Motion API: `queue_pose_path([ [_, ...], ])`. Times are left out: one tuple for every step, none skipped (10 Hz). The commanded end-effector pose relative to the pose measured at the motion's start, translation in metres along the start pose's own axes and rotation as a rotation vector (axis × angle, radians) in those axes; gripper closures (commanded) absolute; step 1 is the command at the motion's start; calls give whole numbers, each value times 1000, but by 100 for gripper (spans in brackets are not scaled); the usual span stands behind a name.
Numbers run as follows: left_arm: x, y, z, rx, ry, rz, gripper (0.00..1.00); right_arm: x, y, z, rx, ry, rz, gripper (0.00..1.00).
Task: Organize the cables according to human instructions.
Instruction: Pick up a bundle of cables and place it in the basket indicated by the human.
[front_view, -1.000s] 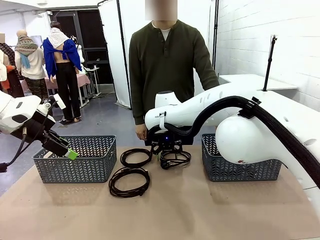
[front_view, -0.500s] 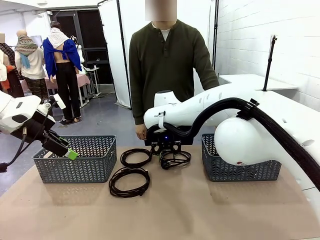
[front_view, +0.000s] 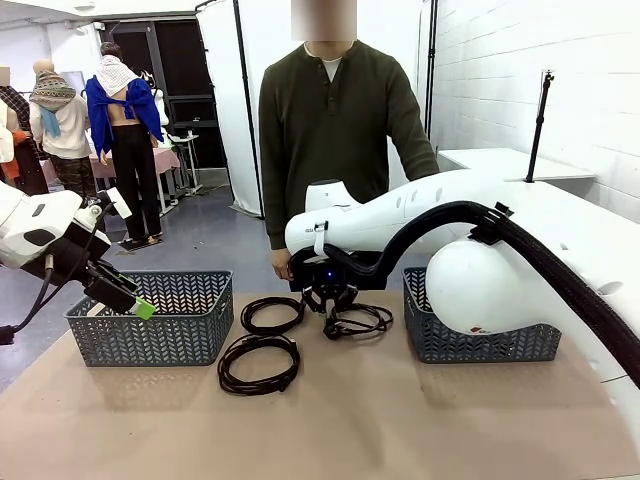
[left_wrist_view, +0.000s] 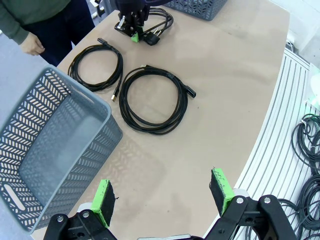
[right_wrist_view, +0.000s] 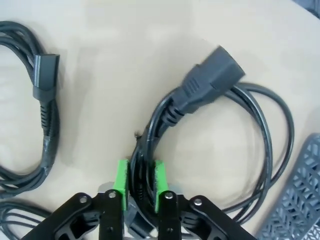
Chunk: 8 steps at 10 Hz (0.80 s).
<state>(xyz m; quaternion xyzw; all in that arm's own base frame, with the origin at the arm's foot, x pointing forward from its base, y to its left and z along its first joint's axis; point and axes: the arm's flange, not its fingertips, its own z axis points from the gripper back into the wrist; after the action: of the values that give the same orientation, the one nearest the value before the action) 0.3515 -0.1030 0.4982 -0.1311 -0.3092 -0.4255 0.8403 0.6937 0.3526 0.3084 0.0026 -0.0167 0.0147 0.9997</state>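
The right gripper pinches one side of the coiled black rubbery cable at the far middle of the brown table, with the grey plastic lattice basket near on its right, while the left gripper hangs spread, well apart.

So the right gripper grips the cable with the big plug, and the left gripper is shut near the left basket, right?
No: the left gripper is open, its green pads wide apart in the left wrist view. The right gripper does grip the cable with the big plug, and the left one is near the left basket.
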Motion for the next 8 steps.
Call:
queue_pose_path([
  [-1, 3, -1, -12, -7, -2, 0, 13, 0, -2, 37, 44, 15, 100],
  [-1, 3, -1, -12, -7, -2, 0, 15, -2, 0, 52, 43, 14, 100],
  [-1, 3, -1, -12, -7, -2, 0, 16, -2, 3, 48, 34, 19, 100],
  [-1, 3, -1, -12, -7, -2, 0, 16, -2, 7, 40, 25, 20, 100],
  [-1, 3, -1, -12, -7, -2, 0, 17, -2, 11, 20, 17, 17, 100],
  [-1, 3, -1, -12, -7, -2, 0, 17, -5, 18, 24, -25, 9, 100],
  [-1, 3, -1, -12, -7, -2, 0, 15, -4, 27, 1, -42, 36, 100],
  [-1, 3, -1, -12, -7, -2, 0, 12, -1, 41, -23, -49, 74, 100],
])
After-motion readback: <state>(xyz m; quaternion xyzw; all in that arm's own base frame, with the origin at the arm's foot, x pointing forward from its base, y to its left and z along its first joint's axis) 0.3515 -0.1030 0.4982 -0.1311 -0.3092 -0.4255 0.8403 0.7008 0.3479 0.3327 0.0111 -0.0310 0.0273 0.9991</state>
